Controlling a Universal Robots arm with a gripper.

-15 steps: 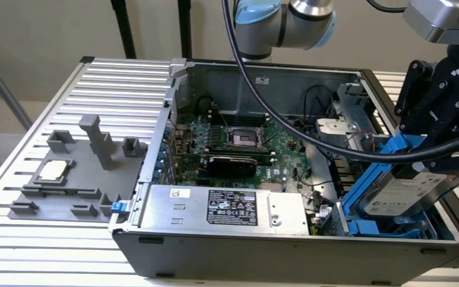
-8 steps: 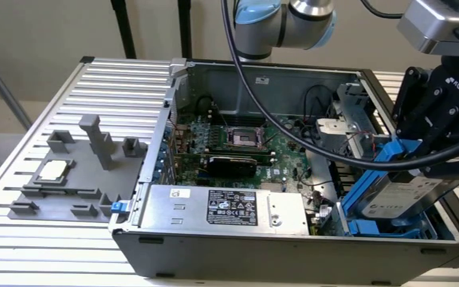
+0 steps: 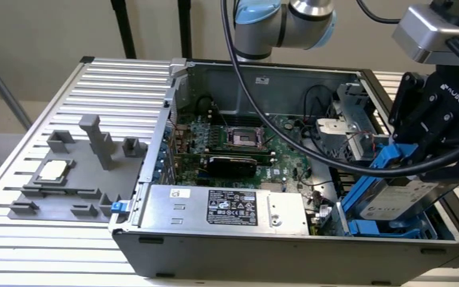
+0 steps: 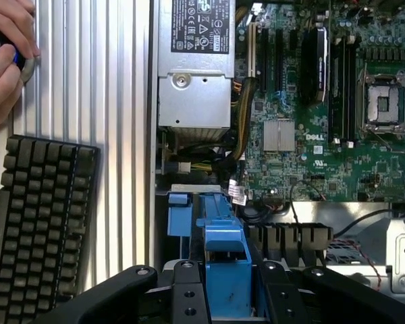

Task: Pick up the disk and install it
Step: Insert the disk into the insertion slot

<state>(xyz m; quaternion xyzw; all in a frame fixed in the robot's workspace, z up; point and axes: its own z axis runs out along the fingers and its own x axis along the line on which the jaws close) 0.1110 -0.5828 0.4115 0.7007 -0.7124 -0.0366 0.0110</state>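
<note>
- While the end effector point(image 3: 421, 161) hung over the near corner of the open computer case point(image 3: 293, 263) on the exterior view's right, its black fingers point(image 4: 189, 290) were closed on the disk point(image 3: 401, 200), gripping it by the blue carrier.
- In the wrist view the end effector point(image 4: 224, 287) showed one finger on each side of the carrier, with the blue plastic of the disk point(image 4: 223, 236) squeezed between them.
- The disk was tilted, not flat. Its silver face with the white label looked toward the near side, and its lower end dipped into the case beside the blue drive bay point(image 3: 389, 228).
- Whether the disk's lower edge touched the bay could not be told.
- A large silver power supply point(image 3: 222, 209) with a black-and-white label lay along the near wall of the case, to the exterior view's left of the disk.
- Farther in, the green motherboard point(image 3: 285, 161) lay flat on the case floor, with the processor socket point(image 3: 241, 139) near its far side.
- The case stood on a ribbed metal tabletop point(image 3: 118, 78).
- On the tabletop, at the exterior view's left and right beside the case, sat a grey fixture point(image 3: 94, 143) with a small square silver chip point(image 3: 54, 170) lying in it.
- The wrist view also took in the power supply point(image 4: 192, 61), the motherboard point(image 4: 310, 148), a black keyboard point(image 4: 40, 216) on the tabletop point(image 4: 115, 101) beside the case, and a person's hand point(image 4: 3, 61) resting on the tabletop beyond the keyboard.
</note>
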